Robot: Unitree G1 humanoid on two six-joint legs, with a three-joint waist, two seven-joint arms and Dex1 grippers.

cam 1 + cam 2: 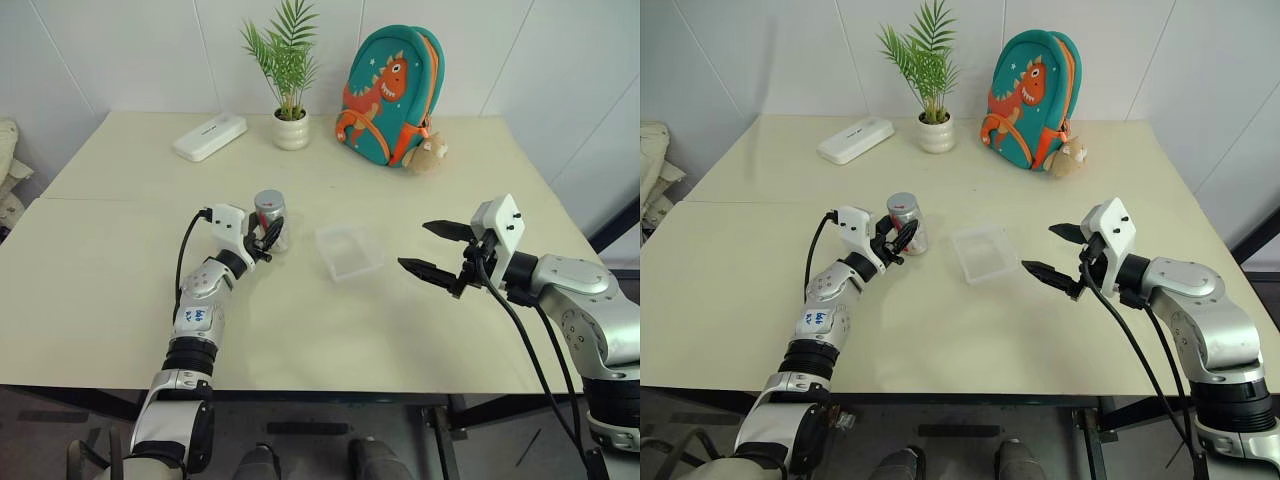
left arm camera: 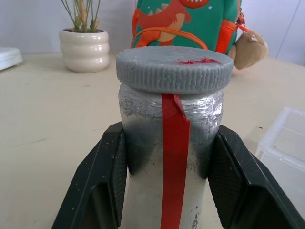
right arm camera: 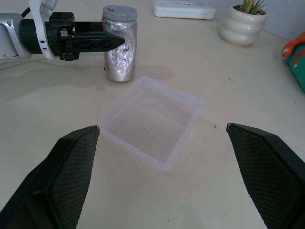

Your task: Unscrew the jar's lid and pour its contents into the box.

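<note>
Head views: cream table [image 1: 120,260]. L gripper [image 1: 268,238] is clamped on the jar [image 1: 271,222], which stands upright on the table left of centre, grey lid [image 1: 269,200] screwed on. The clear box [image 1: 349,250] sits just to the jar's right, apart from it, open side up. R gripper [image 1: 436,250] hovers to the right of the box w/ fingers spread wide, nothing between them. At the far edge: white oblong case [image 1: 209,137], potted plant [image 1: 291,128], dinosaur backpack [image 1: 391,95] w/ a small plush toy [image 1: 428,153] beside it

L wrist view: both black fingers [image 2: 110,181] press against the jar's sides below the lid. Red tape strip runs down the jar's face; red mark on top of the lid. Jar wall looks silvery & scuffed, contents can't be made out. Box corner at the edge, pot and backpack behind

R wrist view: the two fingers [image 3: 64,176] stand far apart, w/ the box [image 3: 152,121] on the table between & beyond them, not touching. Box looks empty. Past it, the jar [image 3: 120,47] in the L gripper's grasp, case & pot further back
</note>
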